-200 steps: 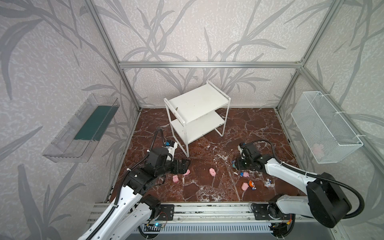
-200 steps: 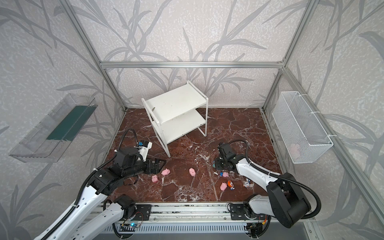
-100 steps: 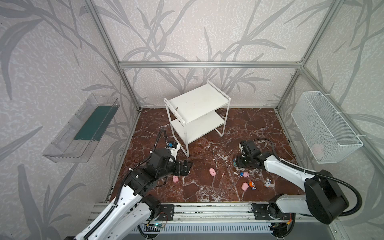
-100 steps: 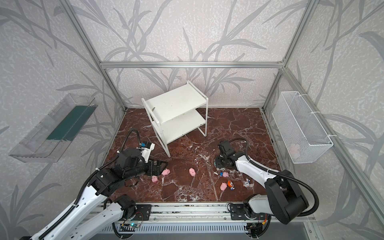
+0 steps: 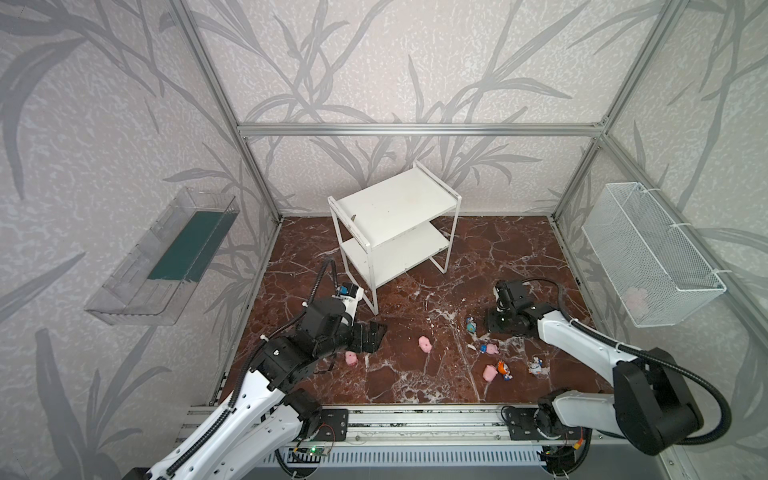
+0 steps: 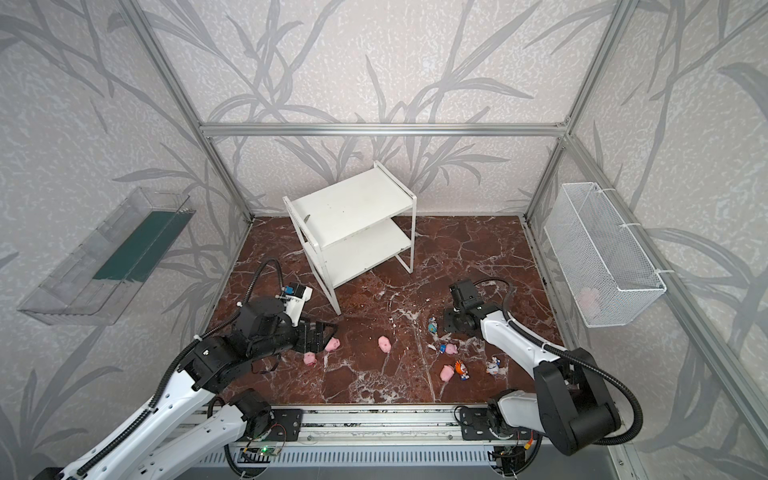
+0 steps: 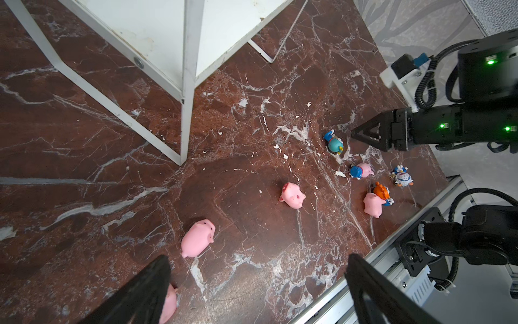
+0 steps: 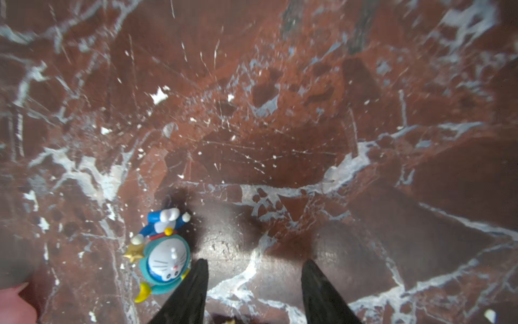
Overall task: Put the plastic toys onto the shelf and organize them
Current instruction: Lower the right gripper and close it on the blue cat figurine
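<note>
- Aluminium rail [image 5: 395, 419]: ribbed, dull grey, running along the front edge with both arm bases on it.
- Floor [image 5: 415, 390]: glossy red-brown marble look with white veins. Most of the toys lie on it.
- Pink pigs [image 7: 293, 195]: four of them, smooth and rounded. Two are by the left arm, one is mid-floor, and one touches the orange-hat figurine [image 5: 504, 369].
- White-hat figurine [image 5: 535, 365] and pink-hat figurine [image 5: 488, 348]: small, hard and glossy, lying just in front of the right arm.
- Left gripper [image 7: 258, 291]: well above the floor, black jaws spread wide and gripping nothing. One finger partly hides a pig just beside it.
- Right gripper [image 8: 255, 291]: tip down, tapered black fingers partway apart with only floor between them. The teal-hat figurine [image 8: 165, 252] lies face up just beside one finger.
- Shelf [image 5: 395, 208]: stands behind the toys — two flat matt white boards in a thin tube frame, with a front leg near the left arm.
- Side walls: a clear plastic tray [image 5: 166, 257] and a white wire-mesh basket [image 5: 648, 253].
</note>
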Tool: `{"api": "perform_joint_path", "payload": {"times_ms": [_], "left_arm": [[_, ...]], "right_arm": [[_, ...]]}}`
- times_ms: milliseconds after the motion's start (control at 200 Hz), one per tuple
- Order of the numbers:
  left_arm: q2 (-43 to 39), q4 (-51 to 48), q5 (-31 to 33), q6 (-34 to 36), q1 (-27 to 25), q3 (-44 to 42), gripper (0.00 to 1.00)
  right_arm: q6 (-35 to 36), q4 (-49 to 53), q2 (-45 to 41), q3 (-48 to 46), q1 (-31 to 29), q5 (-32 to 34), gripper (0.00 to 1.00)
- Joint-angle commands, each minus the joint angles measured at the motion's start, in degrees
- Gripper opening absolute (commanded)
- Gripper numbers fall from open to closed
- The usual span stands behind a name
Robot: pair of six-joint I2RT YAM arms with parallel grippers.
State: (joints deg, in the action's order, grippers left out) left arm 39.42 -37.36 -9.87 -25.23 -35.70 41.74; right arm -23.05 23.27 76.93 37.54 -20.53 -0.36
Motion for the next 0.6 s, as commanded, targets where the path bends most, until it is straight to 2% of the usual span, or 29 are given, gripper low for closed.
{"api": "perform_joint_path", "payload": {"times_ms": [0, 150, 320, 410, 595], "left_arm": [[-0.66, 0.12, 1.46, -0.03, -0.44, -0.61, 0.99], [-1.08, -0.16, 2.21, -0.27, -1.0, -0.69, 0.99], [-0.94, -0.3, 2.82, -0.3, -1.51, -0.61, 0.99], [-1.09, -0.64, 3.19, -0.32, -1.82, -0.55, 0.99], [-1.29, -0.51, 3.72, -0.15, -2.2, -0.61, 0.99]], "right_arm": [[1.7, 1.97, 2.36, 1.97, -1.47, -2.75, 0.52], [0.51, -0.94, 5.01, 3.72, -7.39, -4.04, 0.51], [-1.21, -3.52, 7.4, 7.96, -12.26, -8.99, 0.51], [-0.99, -2.1, 6.18, 9.04, -12.07, -7.54, 0.51], [1.69, -2.45, 3.57, 9.4, -7.41, -7.58, 0.49]]}}
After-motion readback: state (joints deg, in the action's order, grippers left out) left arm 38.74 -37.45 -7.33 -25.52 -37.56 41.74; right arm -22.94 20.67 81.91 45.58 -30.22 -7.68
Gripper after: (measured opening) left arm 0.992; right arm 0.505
